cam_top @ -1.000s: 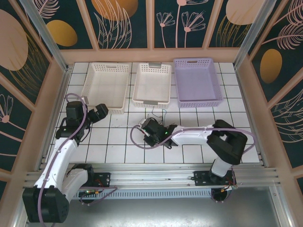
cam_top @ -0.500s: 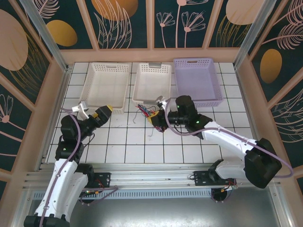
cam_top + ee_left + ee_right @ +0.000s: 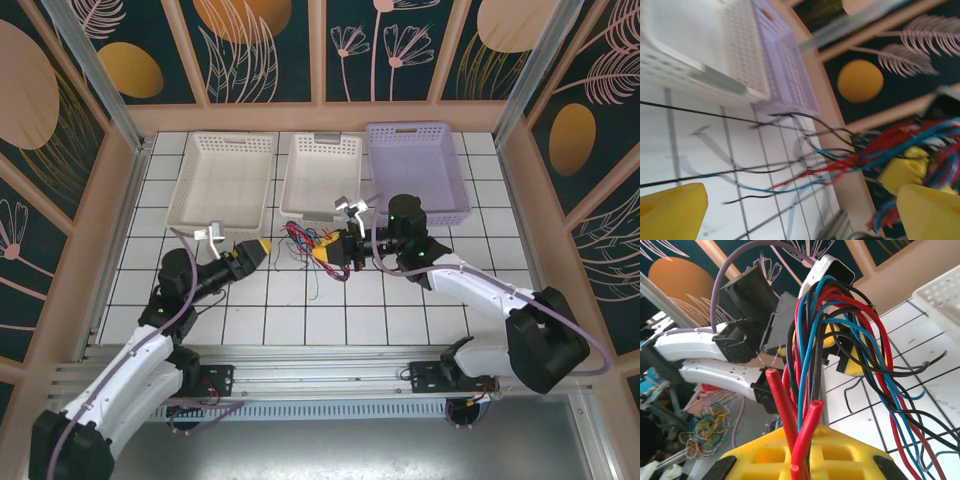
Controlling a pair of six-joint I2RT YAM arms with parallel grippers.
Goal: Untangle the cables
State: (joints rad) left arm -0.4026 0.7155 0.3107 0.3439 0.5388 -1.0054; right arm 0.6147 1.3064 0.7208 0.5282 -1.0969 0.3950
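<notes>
The cables (image 3: pixel 300 240) are a tangled bunch of thin red, blue and black wires, lifted well above the tiles in front of the middle basket. My right gripper (image 3: pixel 326 252) is shut on the cables (image 3: pixel 840 325), which rise in loops from between its yellow fingers (image 3: pixel 765 455). My left gripper (image 3: pixel 258 247) stands open just left of the bunch, apart from it. In the left wrist view its yellow fingertips (image 3: pixel 670 210) frame loose cable ends (image 3: pixel 805 175), which hang above the tiles with nothing between the jaws.
Three baskets stand in a row at the back: a white one (image 3: pixel 186 180) on the left, a white one (image 3: pixel 322 216) in the middle, a lilac one (image 3: pixel 417 215) on the right. Wooden walls close in the tiled table (image 3: pixel 270 320).
My left gripper has swung right and forward, up to the cables. The right gripper has lifted the bunch well up from the tiles in front of the middle basket.
</notes>
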